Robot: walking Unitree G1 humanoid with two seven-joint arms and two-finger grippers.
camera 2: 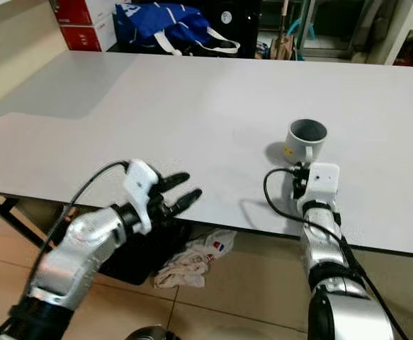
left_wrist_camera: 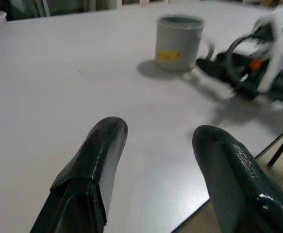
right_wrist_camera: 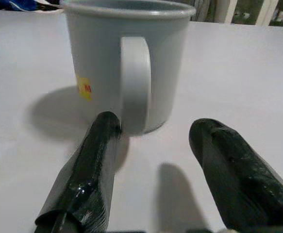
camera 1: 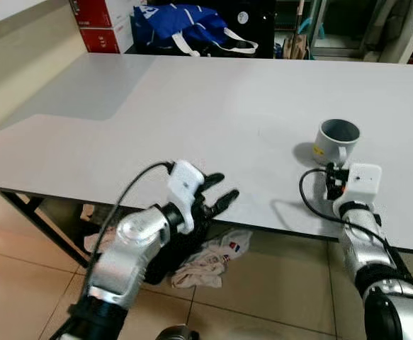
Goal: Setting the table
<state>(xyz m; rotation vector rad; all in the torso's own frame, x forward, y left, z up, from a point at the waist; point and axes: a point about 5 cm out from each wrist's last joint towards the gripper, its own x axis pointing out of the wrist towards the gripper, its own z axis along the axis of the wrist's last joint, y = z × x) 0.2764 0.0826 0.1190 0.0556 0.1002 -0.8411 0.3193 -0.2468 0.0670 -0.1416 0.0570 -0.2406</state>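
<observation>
Standing upright on the white tabletop (camera 1: pixel 213 106), the grey mug (camera 1: pixel 336 142) is being faced by the right pincer (right_wrist_camera: pixel 153 145), spread and just short of its handle (right_wrist_camera: pixel 135 82). The left pincer (left_wrist_camera: pixel 156 155) is being held spread over the near edge.
</observation>
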